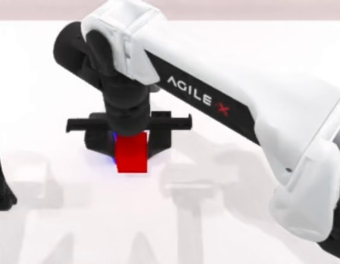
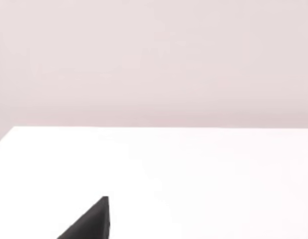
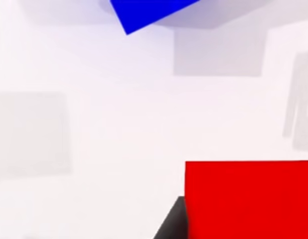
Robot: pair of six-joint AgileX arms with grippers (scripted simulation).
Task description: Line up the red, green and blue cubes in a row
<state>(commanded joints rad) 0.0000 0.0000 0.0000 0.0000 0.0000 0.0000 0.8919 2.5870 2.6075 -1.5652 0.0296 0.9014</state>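
In the top view my right gripper (image 1: 131, 144) reaches in from the right and is shut on the red cube (image 1: 131, 154), left of the table's middle. The right wrist view shows one dark finger (image 3: 173, 225) pressed against the side of the red cube (image 3: 248, 199). The blue cube (image 3: 149, 12) lies on the table just beyond it; from above only slivers of the blue cube (image 1: 111, 159) show under the gripper. The green cube is out of view. My left gripper (image 1: 0, 187) is parked at the left edge, open, with one fingertip (image 2: 91, 223) over bare table.
The right arm's white forearm (image 1: 241, 104) crosses the table's right half from the lower right corner. The white table (image 1: 60, 231) carries soft grey shadows along the front. Its far edge (image 2: 159, 127) meets a pale wall in the left wrist view.
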